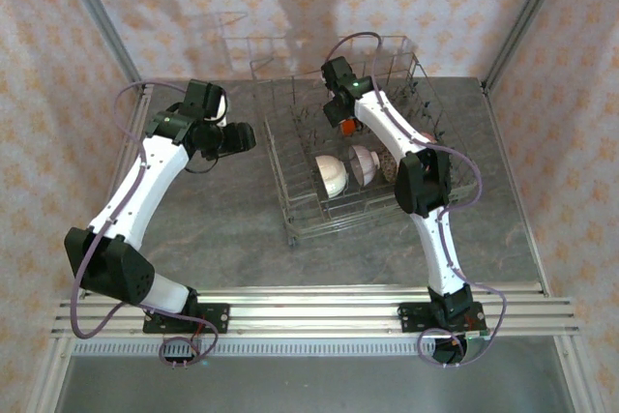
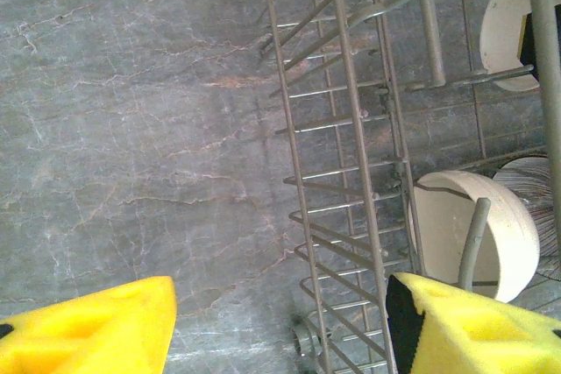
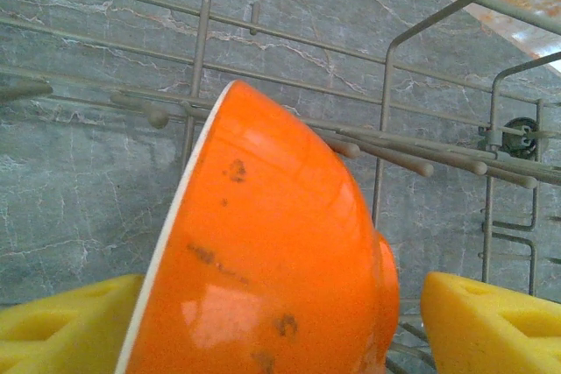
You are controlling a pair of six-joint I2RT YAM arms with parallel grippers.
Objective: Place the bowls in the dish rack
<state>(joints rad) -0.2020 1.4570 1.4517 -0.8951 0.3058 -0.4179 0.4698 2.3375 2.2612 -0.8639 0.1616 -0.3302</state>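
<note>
Grey marbled tabletop [image 1: 213,229], floral-patterned pink walls [image 1: 174,7], aluminium rails [image 1: 319,311] along near edge.

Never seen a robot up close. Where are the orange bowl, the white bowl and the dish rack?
orange bowl [image 3: 272,251], right wrist view, its glossy outer side.
white bowl [image 2: 443,225], left wrist view, its inner face.
dish rack [image 1: 334,223], top view, its front wire wall.

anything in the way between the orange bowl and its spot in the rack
Nothing visible. The orange bowl already sits tilted on edge among the tines of the dish rack, between the right gripper pads.
</note>
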